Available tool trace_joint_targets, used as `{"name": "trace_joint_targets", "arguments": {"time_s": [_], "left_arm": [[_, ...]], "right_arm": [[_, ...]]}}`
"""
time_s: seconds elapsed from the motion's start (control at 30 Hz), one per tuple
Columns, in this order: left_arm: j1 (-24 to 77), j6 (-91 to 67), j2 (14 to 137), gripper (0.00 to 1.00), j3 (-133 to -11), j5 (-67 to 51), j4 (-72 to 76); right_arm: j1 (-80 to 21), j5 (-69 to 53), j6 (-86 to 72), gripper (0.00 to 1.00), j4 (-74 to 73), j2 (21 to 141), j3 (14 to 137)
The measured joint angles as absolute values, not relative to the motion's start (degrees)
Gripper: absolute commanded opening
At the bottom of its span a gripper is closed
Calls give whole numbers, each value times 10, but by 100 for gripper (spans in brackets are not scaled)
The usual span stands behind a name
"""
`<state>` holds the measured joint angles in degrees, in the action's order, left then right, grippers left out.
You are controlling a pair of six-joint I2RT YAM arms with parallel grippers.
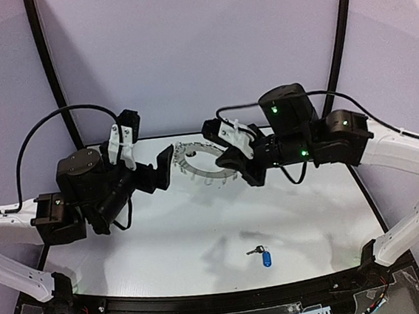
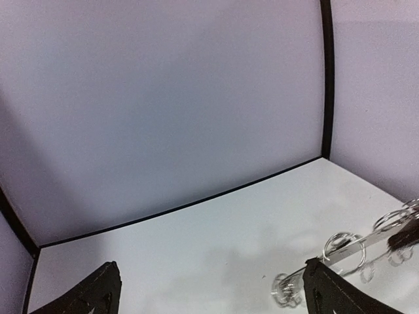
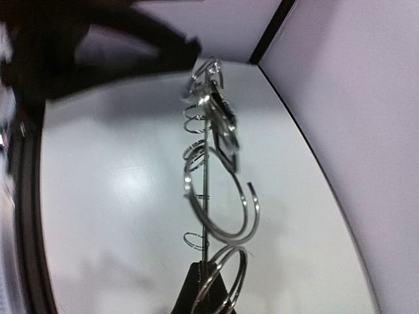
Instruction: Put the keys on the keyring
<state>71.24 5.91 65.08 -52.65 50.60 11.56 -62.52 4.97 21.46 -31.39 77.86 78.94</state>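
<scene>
The white counter (image 1: 166,243) sits inside pale lavender walls (image 1: 199,47), and the one thing lying on it is the key with the blue tag (image 1: 261,255), near the front edge and a little to your right of centre. It lies roughly across the counter, with the silver blade pointing left and the blue tag at the right end.

The keyring (image 1: 201,162) is up in the air toward the back of the counter, between the two arms. Your right fingers (image 1: 233,157) are closed on its right side. From the right wrist you see it almost edge-on, rising from the fingers (image 3: 196,291) with its wire loops (image 3: 219,196) hanging off it.

Your left fingers (image 1: 164,167) are spread wide and hold nothing. In the left wrist view the ring (image 2: 357,248) sits just past the right-hand finger (image 2: 334,294), beside it and not between the two.

What matters for the next move is this: the key is well apart from both arms, down toward the bases. The right arm is occupied with the ring, so the empty left arm looks like the one to fetch the key. It lies toward you and to the right of the left fingers. I'd judge that closing across the blade's narrow width will work best. I cannot make out the second key for certain.
</scene>
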Motion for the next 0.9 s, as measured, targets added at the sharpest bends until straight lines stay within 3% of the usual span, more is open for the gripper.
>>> {"name": "trace_joint_targets", "arguments": {"time_s": [0.27, 0.4, 0.53, 0.7, 0.9], "left_arm": [[712, 57, 628, 99, -479, 596, 114], [703, 43, 615, 99, -473, 621, 100], [688, 6, 603, 99, -473, 618, 71], [665, -42, 583, 99, -480, 599, 11], [658, -70, 568, 99, -490, 583, -40]], "right_arm": [[-634, 297, 416, 0, -477, 833, 770], [-634, 304, 455, 0, -537, 841, 778], [-613, 147, 386, 0, -553, 833, 838], [-554, -72, 185, 0, -466, 800, 856], [-547, -193, -1, 0, -432, 801, 867]]}}
